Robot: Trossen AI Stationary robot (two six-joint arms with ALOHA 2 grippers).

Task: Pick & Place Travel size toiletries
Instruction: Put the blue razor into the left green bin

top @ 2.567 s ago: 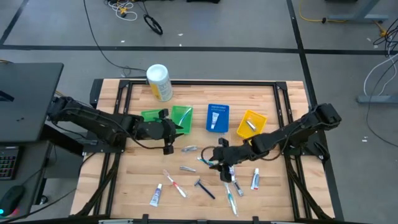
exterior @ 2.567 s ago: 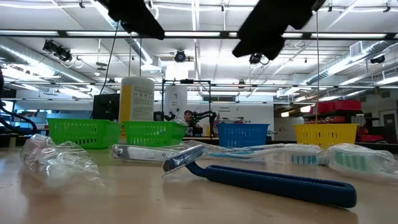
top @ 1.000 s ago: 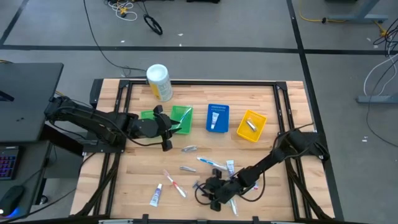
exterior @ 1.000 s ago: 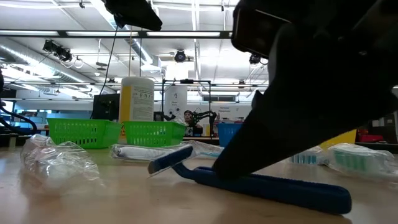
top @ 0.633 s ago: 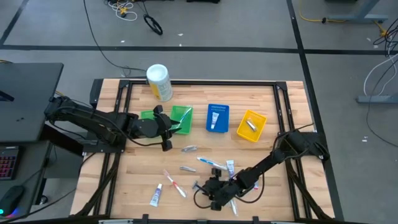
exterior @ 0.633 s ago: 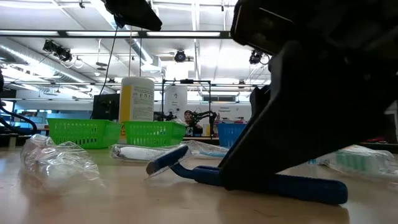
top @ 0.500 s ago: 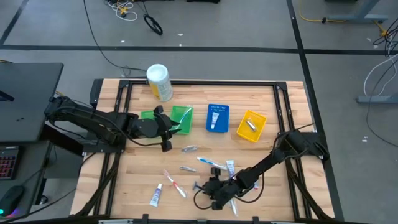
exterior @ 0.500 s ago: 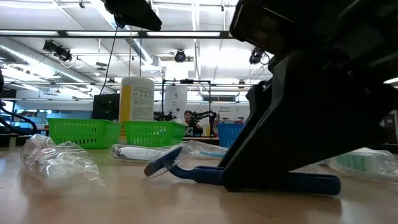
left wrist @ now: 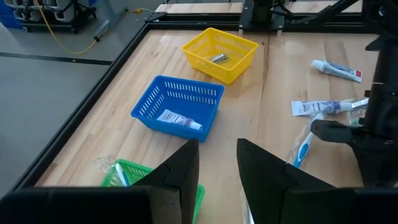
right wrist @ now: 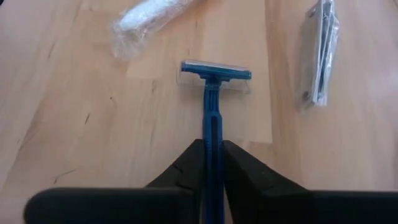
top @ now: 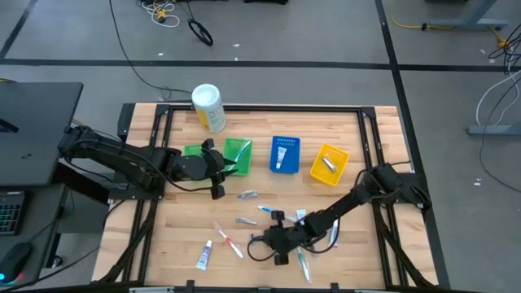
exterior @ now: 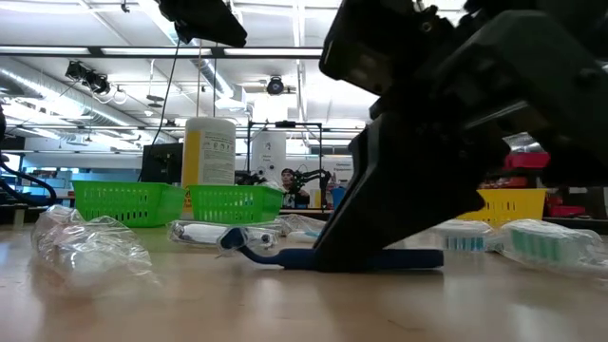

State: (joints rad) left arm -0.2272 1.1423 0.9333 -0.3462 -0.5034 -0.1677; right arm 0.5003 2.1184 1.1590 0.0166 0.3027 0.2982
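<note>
A blue razor (right wrist: 214,93) lies on the wooden table near its front edge, its head (exterior: 235,237) pointing away from my right gripper (top: 275,241), which is shut on its handle. My left gripper (top: 218,168) hangs open above the green bin (top: 238,155) at the far left, with nothing between its fingers (left wrist: 186,168). Other toiletries lie loose: a blue-white toothbrush (top: 277,213), a red toothbrush (top: 228,239), a white tube (top: 204,255) and silvery packets (top: 248,194). My right gripper pinches the razor's blue handle (right wrist: 213,134) about its middle, one finger on each long side. The fingers slant down from the table's right side and run along the handle. The razor lies on the table, and its head (right wrist: 215,73) and free end (exterior: 418,257) stick out past the fingers.
A blue bin (top: 284,154) with a tube and a yellow bin (top: 329,163) with a silvery piece stand at the far side beside two green bins. A white-and-yellow canister (top: 208,108) stands at the far left. A crumpled clear wrapper (exterior: 90,249) lies near the front.
My right gripper has moved away from the table's near edge and a little toward the left, rolling its wrist. The blue razor has slid along the table with it, away from the near edge, and turned somewhat.
</note>
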